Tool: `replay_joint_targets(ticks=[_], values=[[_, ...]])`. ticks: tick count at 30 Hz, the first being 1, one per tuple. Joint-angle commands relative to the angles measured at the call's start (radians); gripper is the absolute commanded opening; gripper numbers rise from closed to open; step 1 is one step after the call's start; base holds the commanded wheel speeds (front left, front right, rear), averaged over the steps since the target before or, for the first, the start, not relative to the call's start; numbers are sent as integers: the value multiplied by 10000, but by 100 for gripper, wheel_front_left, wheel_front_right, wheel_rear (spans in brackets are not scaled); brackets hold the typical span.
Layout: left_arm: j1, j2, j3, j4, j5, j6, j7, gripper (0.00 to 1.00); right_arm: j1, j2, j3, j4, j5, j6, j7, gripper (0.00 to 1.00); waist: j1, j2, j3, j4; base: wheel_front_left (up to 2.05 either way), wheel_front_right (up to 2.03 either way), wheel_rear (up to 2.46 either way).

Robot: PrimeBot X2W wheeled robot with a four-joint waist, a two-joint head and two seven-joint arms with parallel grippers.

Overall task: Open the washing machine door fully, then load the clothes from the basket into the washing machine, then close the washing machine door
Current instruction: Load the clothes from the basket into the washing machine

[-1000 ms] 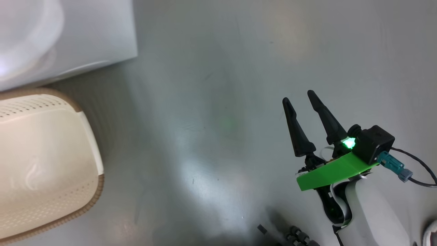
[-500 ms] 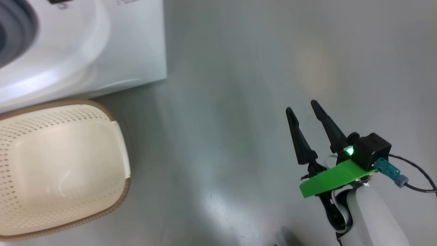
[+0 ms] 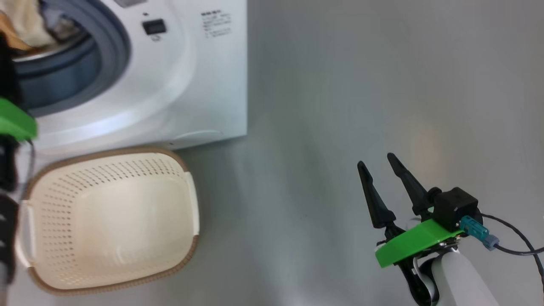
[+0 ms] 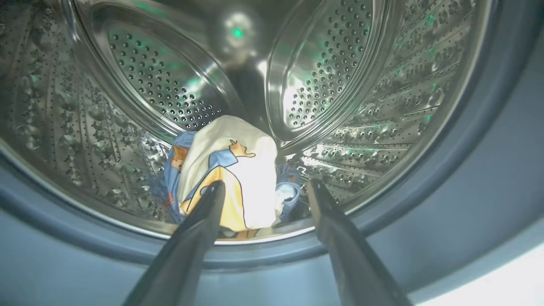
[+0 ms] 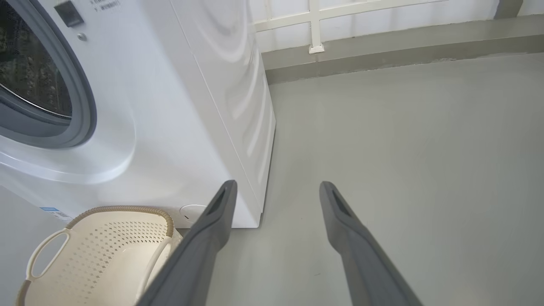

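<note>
Inside the washing machine (image 3: 204, 85), at the front lip of its drum (image 4: 161, 85), the clothes (image 4: 229, 170) lie bunched beyond the wide-spread, empty left gripper (image 4: 264, 185); a fold could snag under the closing door. The right gripper (image 3: 376, 160) is spread too.

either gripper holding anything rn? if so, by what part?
Nothing held. Left gripper is open at the drum mouth, the clothes lying inside; right gripper is open over the floor.
</note>
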Motion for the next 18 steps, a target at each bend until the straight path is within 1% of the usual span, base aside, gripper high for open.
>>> replay_joint_targets(ticks=[1, 7, 12, 18], values=[[566, 363, 309, -491, 120, -26, -53, 100, 300, 18, 142, -155, -139, 16, -120, 100, 0, 0, -815, 561, 0, 0, 0], [2291, -36, 588, -1638, 178, -11, -53, 100, 651, -12, 144, 7, -222, 16, -120, 100, 0, 0, -1604, 906, 0, 0, 0], [3767, -321, 926, -2731, 221, 105, -53, 100, 903, -56, 180, 91, -190, 16, -120, 100, 0, 0, -2244, 1092, 0, 0, 0], [5390, -839, 1248, -4085, 409, 336, -53, 100, 1258, -95, 141, 120, -128, 16, -120, 100, 0, 0, -2934, 1345, 0, 0, 0]])
